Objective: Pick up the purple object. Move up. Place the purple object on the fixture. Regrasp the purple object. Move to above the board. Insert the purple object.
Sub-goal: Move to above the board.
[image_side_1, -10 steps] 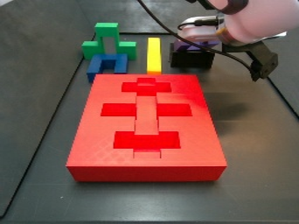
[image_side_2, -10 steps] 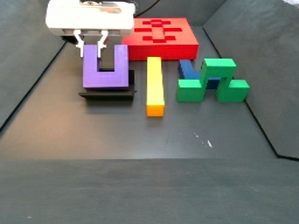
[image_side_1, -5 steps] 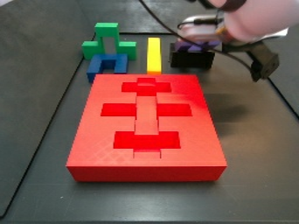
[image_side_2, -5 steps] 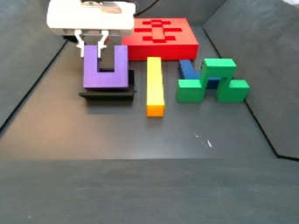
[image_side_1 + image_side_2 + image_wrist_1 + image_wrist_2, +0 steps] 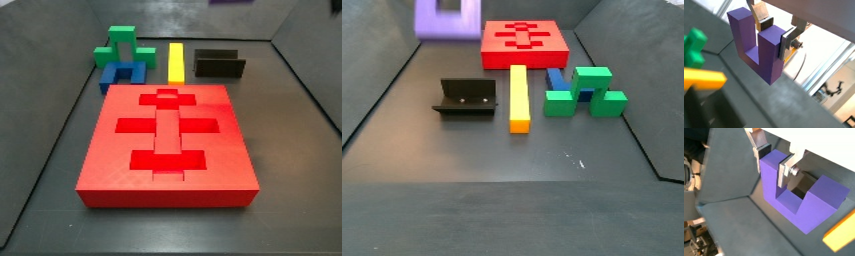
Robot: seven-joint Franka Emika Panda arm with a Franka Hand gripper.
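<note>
Purple object (image 5: 446, 18) lifted off fixture (image 5: 465, 97) since earlier frame, now blurred at upper left of side view, gripper (image 5: 775, 161) pinching one prong between its plates; looks rigid, light, smooth plastic, best held across flat prong faces.

Lab test rig: dark walled table (image 5: 502, 190), black L-shaped fixture (image 5: 465, 97), large flat red slotted board (image 5: 168, 146), pincer (image 5: 777, 31) clamping dark purple plastic U-block (image 5: 756, 44).

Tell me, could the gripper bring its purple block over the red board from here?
Probably yes. The gripper holds the purple block raised off the fixture, and nothing stands on the board.
</note>
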